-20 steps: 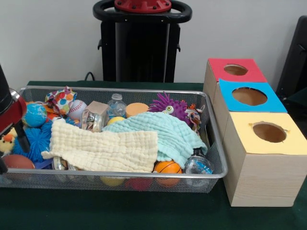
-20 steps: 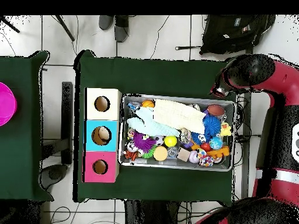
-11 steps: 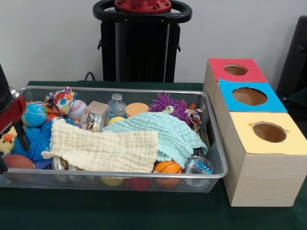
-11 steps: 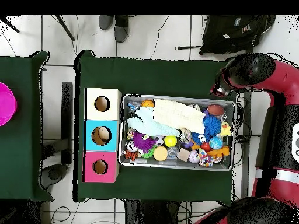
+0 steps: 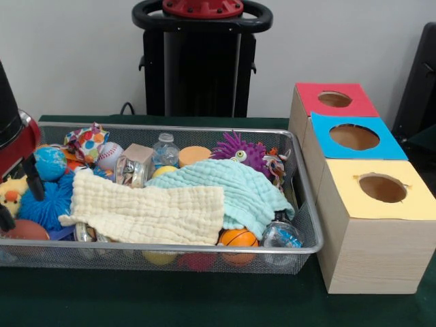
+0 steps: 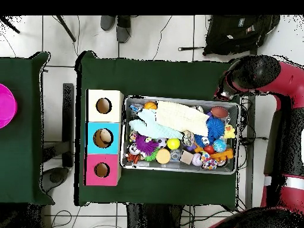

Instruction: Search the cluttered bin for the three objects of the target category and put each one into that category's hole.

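Robot's hand (image 5: 17,197) hangs at the bin's (image 5: 300,204) end, two dark fingers (image 5: 33,184) apart, holding nothing, beside the yellow chick (image 5: 12,194). Two cloths (image 5: 157,211) cover many toys, so hunting is needed. Boxes (image 5: 371,204) with holes wait just beside the bin.

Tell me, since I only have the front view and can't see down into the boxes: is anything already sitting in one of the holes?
Observer: Yes. From overhead, the blue box shows a pale object inside its hole.
Operator: And the other two?
Observer: The holes of the red box and the yellow box look dark from above; nothing shows in them.
Operator: I see only the gripper at my left edge. Where is the rest of the arm?
Observer: Overhead, the arm has its bulky joint just outside the corner of the bin, near the brown football.
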